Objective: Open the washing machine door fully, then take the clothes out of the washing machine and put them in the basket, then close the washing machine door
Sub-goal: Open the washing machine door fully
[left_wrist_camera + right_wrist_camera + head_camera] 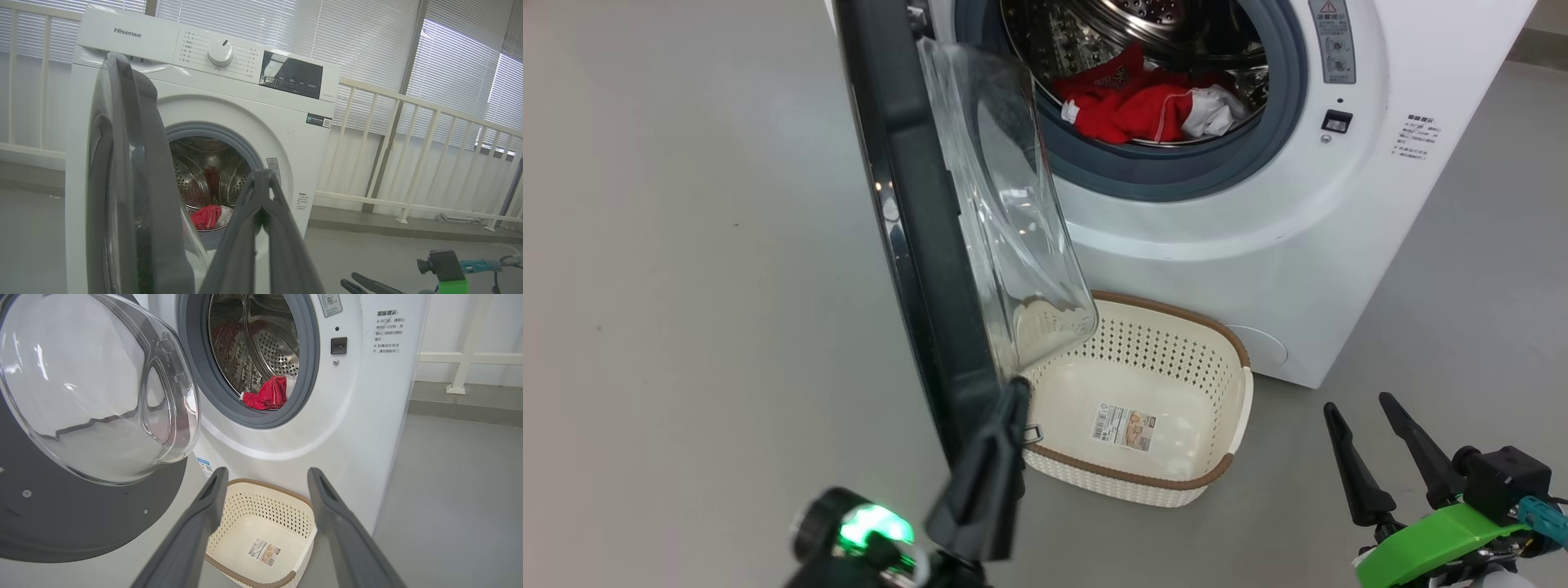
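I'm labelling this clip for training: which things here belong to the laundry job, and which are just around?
Job: washing machine, washing machine door, clothes, basket, left hand, right hand.
Just around: railing, window blinds, floor.

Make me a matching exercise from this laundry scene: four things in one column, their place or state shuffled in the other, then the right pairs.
Things
1. door
2. clothes
3. basket
4. right gripper

Place or state
A. empty, standing on the floor
B. jaws apart, holding nothing
C. swung open, away from the opening
D. heaped inside the drum

Pairs: 1-C, 2-D, 3-A, 4-B
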